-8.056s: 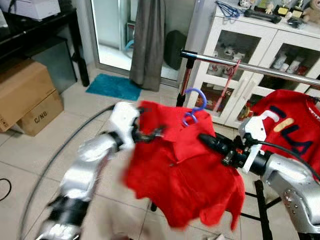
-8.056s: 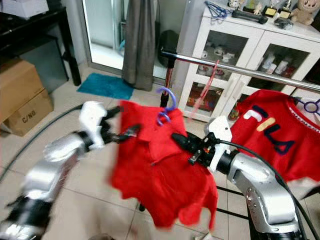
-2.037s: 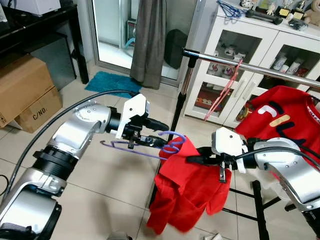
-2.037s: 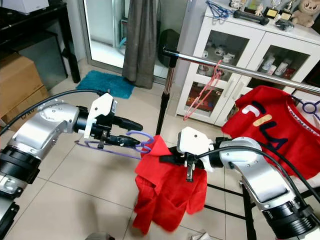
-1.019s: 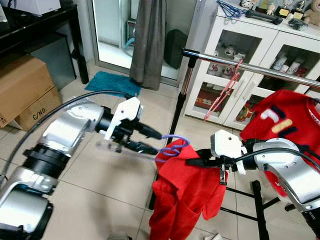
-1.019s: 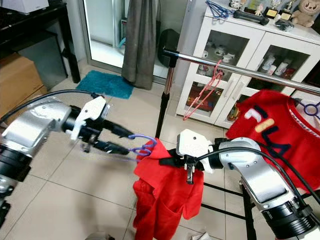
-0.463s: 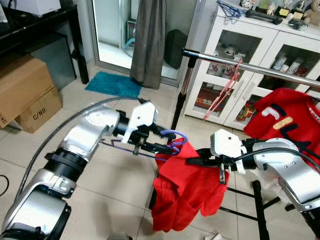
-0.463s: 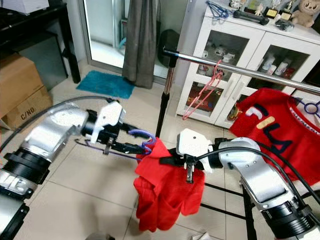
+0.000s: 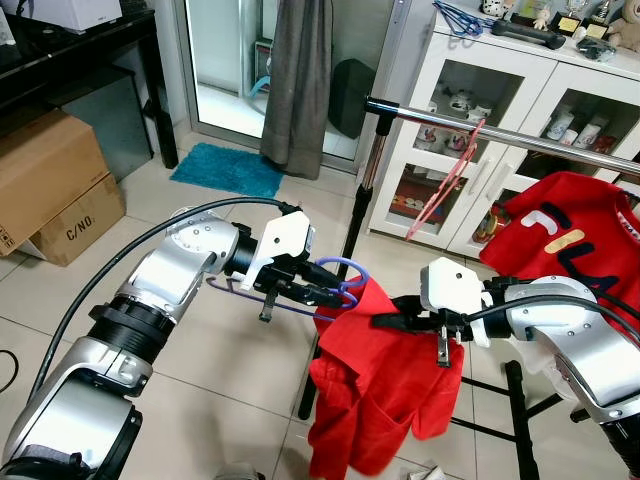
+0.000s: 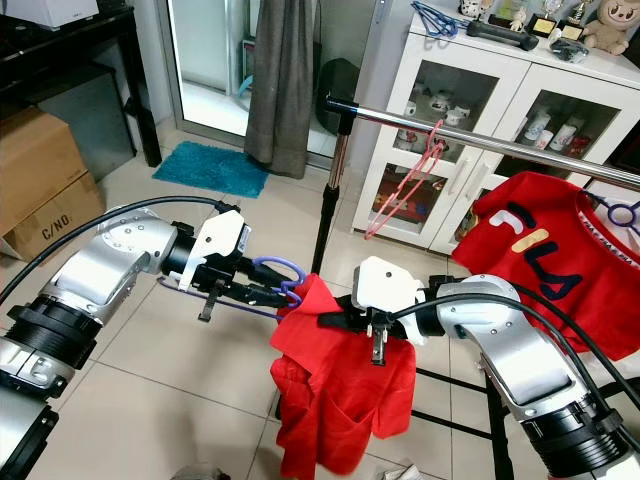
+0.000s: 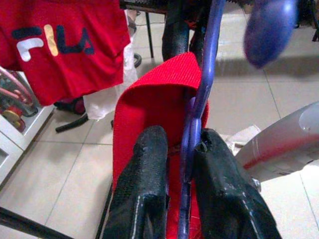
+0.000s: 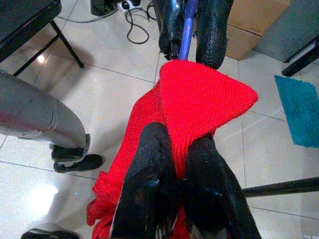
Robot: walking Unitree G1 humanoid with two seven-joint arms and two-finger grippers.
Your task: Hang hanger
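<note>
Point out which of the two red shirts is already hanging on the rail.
The red shirt with the FILA lettering, hanging on the rail. The plain red shirt is pinched in the right claw, below the rail.

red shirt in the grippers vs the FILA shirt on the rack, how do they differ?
The held red shirt is plain, bunched and drooping between the left gripper and right gripper, half off its purple hanger. The FILA shirt carries lettering and hangs spread out below the rail. Both are red.
</note>
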